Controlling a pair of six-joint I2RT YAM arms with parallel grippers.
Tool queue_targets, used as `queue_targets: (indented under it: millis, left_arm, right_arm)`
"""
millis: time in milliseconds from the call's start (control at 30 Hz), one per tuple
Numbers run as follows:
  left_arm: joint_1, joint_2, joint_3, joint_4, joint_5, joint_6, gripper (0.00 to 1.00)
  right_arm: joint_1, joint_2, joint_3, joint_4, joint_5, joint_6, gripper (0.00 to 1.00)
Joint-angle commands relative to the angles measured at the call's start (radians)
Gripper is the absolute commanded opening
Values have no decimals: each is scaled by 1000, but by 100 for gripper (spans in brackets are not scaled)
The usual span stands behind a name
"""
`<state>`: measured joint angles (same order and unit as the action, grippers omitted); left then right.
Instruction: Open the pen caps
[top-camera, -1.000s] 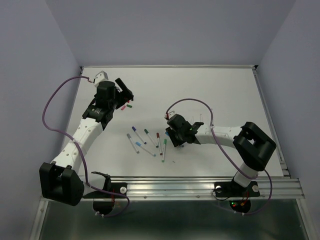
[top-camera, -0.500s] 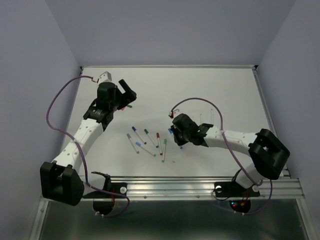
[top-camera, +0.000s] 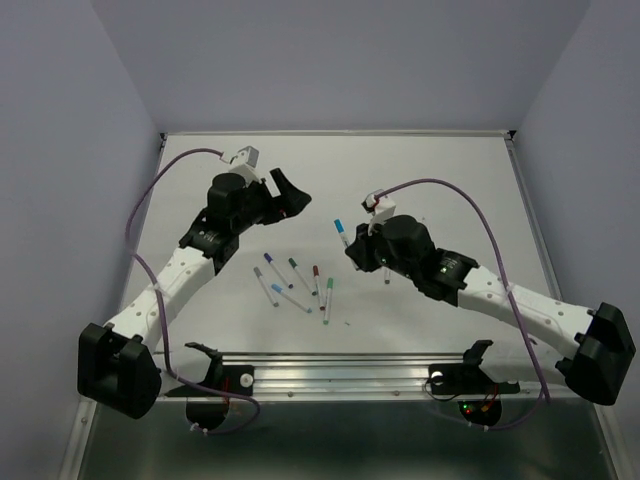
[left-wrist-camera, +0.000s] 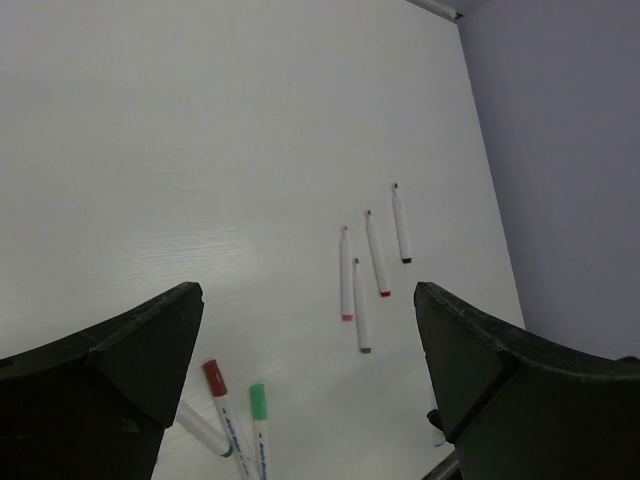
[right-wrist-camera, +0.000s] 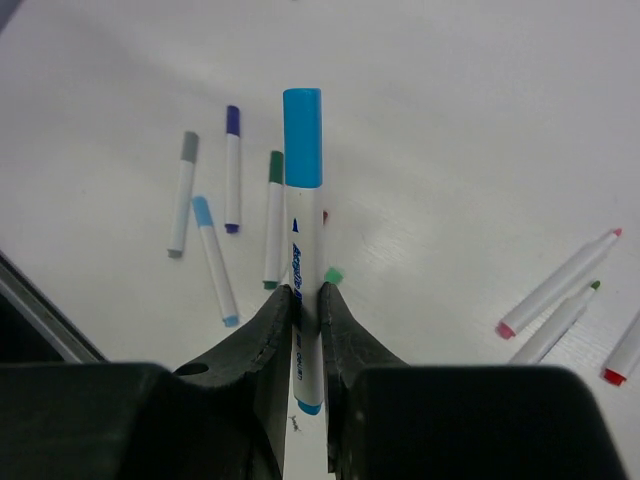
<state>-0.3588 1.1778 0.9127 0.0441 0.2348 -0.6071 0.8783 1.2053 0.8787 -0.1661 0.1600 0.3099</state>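
Pen caps: the blue cap is on its blue pen. Your right gripper has its jaws closed on that pen's lower barrel, and in the right wrist view the cap end points to 12 o'clock. From above, you hold this pen over the table, just toward 3 o'clock of centre. Your left gripper hangs toward 10 o'clock of centre, jaws spread wide, nothing between them. Capped pens lie loose toward 6 o'clock of centre, between the two arms. Four uncapped pens lie side by side toward 3 o'clock in the left wrist view.
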Motion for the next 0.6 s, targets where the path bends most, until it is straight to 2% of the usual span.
queue_targets:
  millis: [0,200,400,533,567]
  left_arm:
    - [-87,-14,-24,154,119,7,99]
    - [-144,19,-54,299,218,-54,99]
    - [-198,43,-51,316,187,-63,98]
    - [-207,54,-49,316,181,-66,91]
    - [-209,54,-51,316,181,-68,86]
  right_arm:
    - [5,-82,-24,154,-72,-12,1]
    - [5,-96,-4,208,-103,-17,1]
    - [5,-66,25,208,-96,-23,1]
    - [5,-47,37,209,-73,-23,1]
    - [5,-43,42,209,-62,-23,1]
